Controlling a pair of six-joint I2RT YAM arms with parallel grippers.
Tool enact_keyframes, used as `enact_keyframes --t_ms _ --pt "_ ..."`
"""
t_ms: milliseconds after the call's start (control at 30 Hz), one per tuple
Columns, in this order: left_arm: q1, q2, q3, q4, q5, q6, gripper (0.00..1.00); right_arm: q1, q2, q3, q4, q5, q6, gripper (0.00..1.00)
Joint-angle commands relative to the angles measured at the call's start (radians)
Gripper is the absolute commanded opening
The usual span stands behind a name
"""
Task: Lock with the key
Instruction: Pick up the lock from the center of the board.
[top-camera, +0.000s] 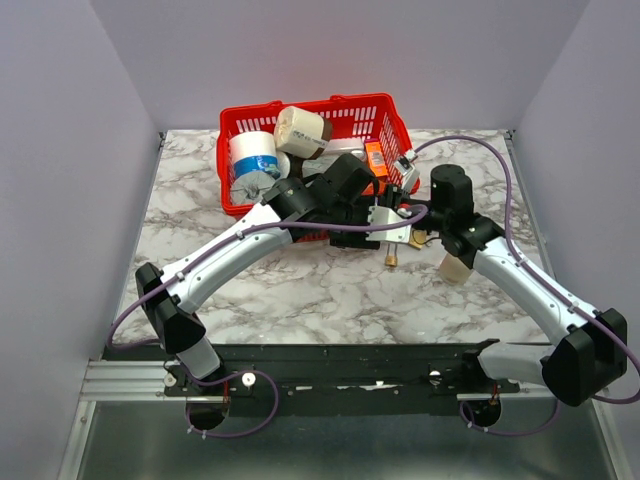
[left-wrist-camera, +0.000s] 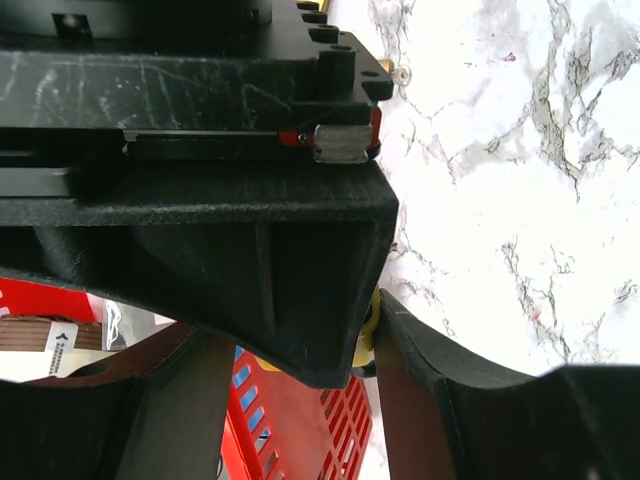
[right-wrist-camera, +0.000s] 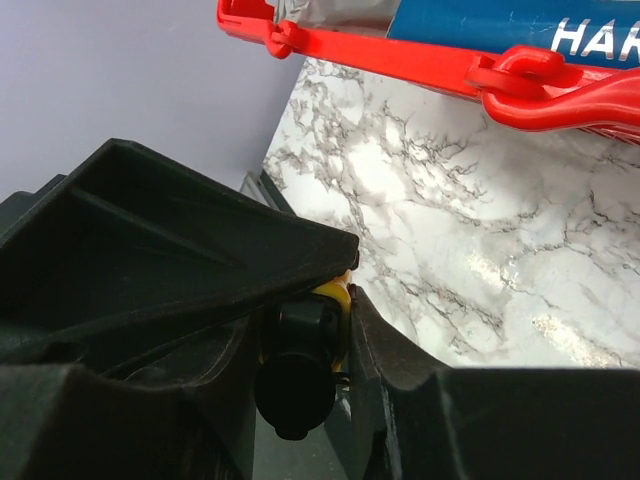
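Where both arms meet mid-table before the red basket, left gripper is clamped on the lock, while right gripper, nearly closed, pinches the same lock, so a handover likely runs left-to-right.

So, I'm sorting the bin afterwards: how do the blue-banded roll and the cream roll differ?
The blue-banded roll is white with a blue stripe; the cream roll is plain beige with a brown patch. The blue-banded roll sits at the left end, and the cream roll sits farther back by the rear rim. Both lie in the red basket.
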Motion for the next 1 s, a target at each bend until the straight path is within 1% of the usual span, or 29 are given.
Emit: enact_keyframes --t_ms 0,67,100,233,300,333,367,400,433,467,500,567,600,667,700,733,867,900,967 --pt "-0.017 -0.046 -0.017 0.051 0.026 -0.039 0.64 0.002 -0.019 0.028 0.04 -0.005 -0.009 0.01" --pt "-0.003 -0.075 -0.04 0.052 0.047 -0.051 0.88 -0.003 -0.032 0.038 0.04 -0.02 -0.015 0.01" --pt "0.003 -0.082 -0.041 0.043 0.079 -0.051 0.99 -0.017 -0.035 0.041 0.042 -0.037 -0.015 0.01" --pt "0.035 -0.123 -0.054 -0.001 0.119 -0.091 0.99 -0.046 -0.056 0.056 0.04 -0.079 -0.009 0.01" --pt "0.061 -0.155 -0.069 0.001 0.132 -0.129 0.99 -0.051 -0.073 0.062 0.04 -0.097 -0.013 0.01" --pt "0.074 -0.169 -0.078 0.003 0.164 -0.145 0.99 -0.052 -0.078 0.065 0.04 -0.103 -0.018 0.01" --pt "0.091 -0.195 -0.083 0.005 0.184 -0.186 0.99 -0.052 -0.09 0.067 0.043 -0.111 -0.021 0.01" --pt "0.13 -0.207 -0.086 0.005 0.207 -0.206 0.99 -0.052 -0.097 0.073 0.043 -0.134 -0.035 0.01" --pt "0.156 -0.221 -0.096 0.0 0.252 -0.227 0.99 -0.052 -0.102 0.076 0.045 -0.145 -0.045 0.01" --pt "0.189 -0.249 -0.106 -0.002 0.347 -0.247 0.99 -0.052 -0.113 0.079 0.048 -0.158 -0.053 0.01" --pt "0.233 -0.266 -0.116 -0.002 0.395 -0.284 0.99 -0.052 -0.128 0.084 0.057 -0.192 -0.079 0.01" --pt "0.261 -0.299 -0.153 0.006 0.486 -0.31 0.99 -0.052 -0.148 0.093 0.081 -0.252 -0.116 0.01" --pt "0.266 -0.309 -0.164 0.006 0.504 -0.324 0.98 -0.052 -0.166 0.096 0.11 -0.301 -0.136 0.01" --pt "0.267 -0.333 -0.193 0.012 0.562 -0.343 0.94 -0.052 -0.185 0.105 0.143 -0.339 -0.15 0.01" --pt "0.267 -0.339 -0.205 0.023 0.613 -0.359 0.88 -0.052 -0.194 0.111 0.149 -0.365 -0.171 0.01" --pt "0.267 -0.347 -0.227 0.046 0.647 -0.399 0.86 -0.052 -0.206 0.119 0.149 -0.376 -0.183 0.01" --pt "0.27 -0.39 -0.294 0.119 0.782 -0.482 0.84 -0.049 -0.249 0.125 0.163 -0.422 -0.248 0.01" --pt "0.27 -0.396 -0.307 0.133 0.805 -0.502 0.81 -0.049 -0.256 0.124 0.167 -0.431 -0.271 0.01" --pt "0.27 -0.425 -0.354 0.213 0.836 -0.568 0.78 -0.044 -0.265 0.124 0.166 -0.444 -0.288 0.01"
